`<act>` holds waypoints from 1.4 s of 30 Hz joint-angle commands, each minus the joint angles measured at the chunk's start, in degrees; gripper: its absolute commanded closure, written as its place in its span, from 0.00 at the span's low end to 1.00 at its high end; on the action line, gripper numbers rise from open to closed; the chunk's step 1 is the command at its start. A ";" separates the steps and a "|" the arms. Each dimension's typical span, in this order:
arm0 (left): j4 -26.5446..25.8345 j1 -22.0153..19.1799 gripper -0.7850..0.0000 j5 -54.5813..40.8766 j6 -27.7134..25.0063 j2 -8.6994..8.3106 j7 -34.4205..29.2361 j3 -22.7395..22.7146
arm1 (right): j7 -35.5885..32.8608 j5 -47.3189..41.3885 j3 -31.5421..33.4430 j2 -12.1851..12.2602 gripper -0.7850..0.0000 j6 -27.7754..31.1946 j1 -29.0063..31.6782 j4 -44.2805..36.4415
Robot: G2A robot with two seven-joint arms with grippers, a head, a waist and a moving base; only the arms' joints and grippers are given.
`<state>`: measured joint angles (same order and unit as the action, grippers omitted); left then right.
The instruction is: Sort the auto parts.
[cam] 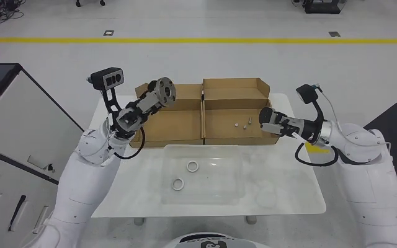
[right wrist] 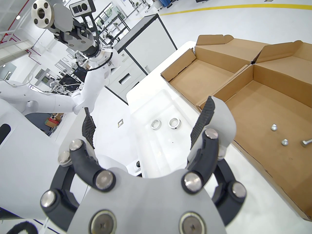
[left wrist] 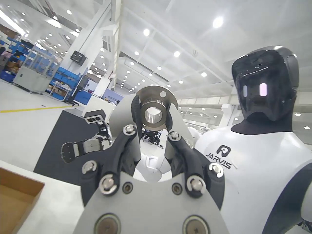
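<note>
Metal flange (cam: 165,90) sits pinched by the left gripper (left wrist: 152,115), raised above the left box (cam: 173,127). The right gripper (right wrist: 148,115) hangs with fingers spread at the edge of the right box (cam: 223,127), which holds bolts (right wrist: 284,142).

Your top camera looks down on the table (cam: 288,183). Your left wrist camera tilts ceilingward. The right one shares the cardboard boxes (right wrist: 209,74) with top.

Glossy white shells cover both arms and the chest, under a black neck and a black visor head (left wrist: 264,86). The left tool (left wrist: 151,118) and right tool (right wrist: 148,122) have grey plates, black links, silver screws and ribbed black pads (right wrist: 202,120). Black cables (cam: 317,164) loop behind each tool.
</note>
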<state>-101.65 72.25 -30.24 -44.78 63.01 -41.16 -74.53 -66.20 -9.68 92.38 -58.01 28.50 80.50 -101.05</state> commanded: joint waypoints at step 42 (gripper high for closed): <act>35.99 -30.87 1.00 66.81 -4.90 3.16 -5.61 21.72 | 0.00 0.00 0.00 0.00 0.00 0.00 0.00 0.00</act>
<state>-67.04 42.19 34.79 -49.27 65.89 -47.02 -54.12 -66.20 -9.68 92.38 -58.01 28.50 80.49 -101.05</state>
